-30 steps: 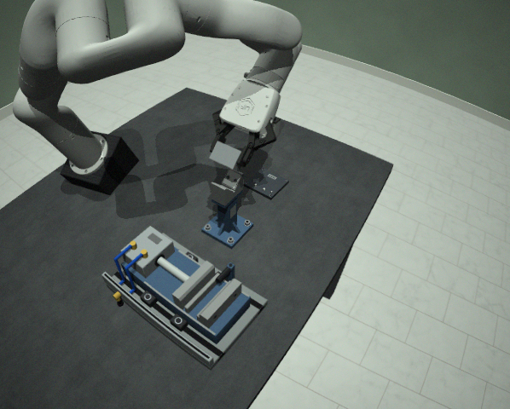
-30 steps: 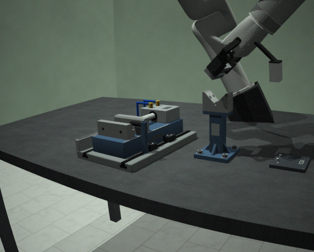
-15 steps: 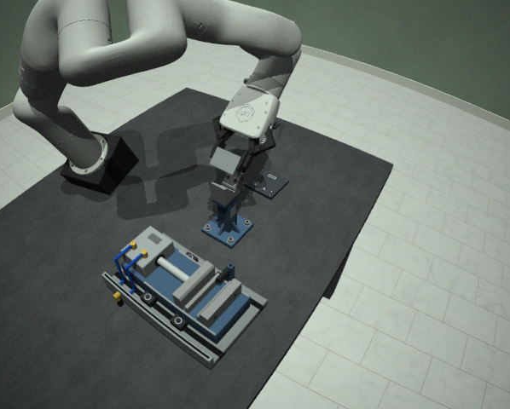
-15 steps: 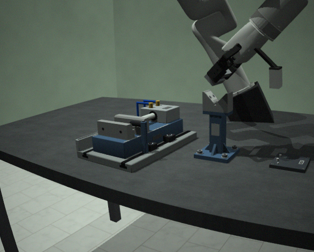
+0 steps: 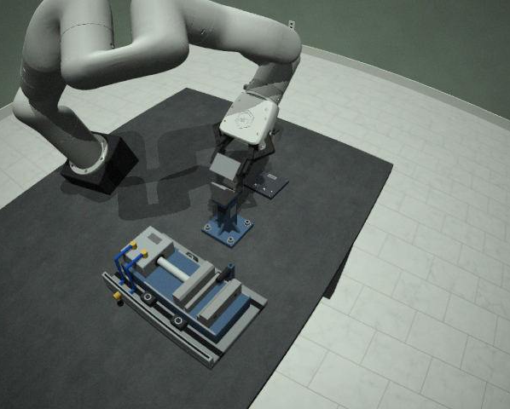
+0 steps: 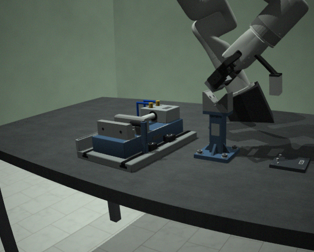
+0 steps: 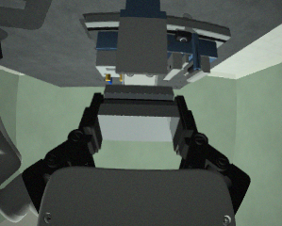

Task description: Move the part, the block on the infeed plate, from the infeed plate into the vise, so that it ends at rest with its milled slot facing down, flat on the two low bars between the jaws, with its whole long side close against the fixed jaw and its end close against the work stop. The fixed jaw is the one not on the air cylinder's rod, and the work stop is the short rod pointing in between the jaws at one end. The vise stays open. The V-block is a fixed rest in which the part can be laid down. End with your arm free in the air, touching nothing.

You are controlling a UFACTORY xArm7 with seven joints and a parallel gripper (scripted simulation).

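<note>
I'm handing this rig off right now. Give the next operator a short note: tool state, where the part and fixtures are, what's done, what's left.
Tool: shut on the part, tilted, just above the V-block.
Infeed plate: bare of the part; pickup is done.
Vise: open, nothing between its jaws; work stop at one end.
Done: part lifted off the plate and carried to the V-block.
Left: probably lay the part in the V-block and regrasp so the slot faces down (slot side not visible now), then seat it on the two low bars against the fixed jaw and work stop, release, and lift the arm free.
</note>
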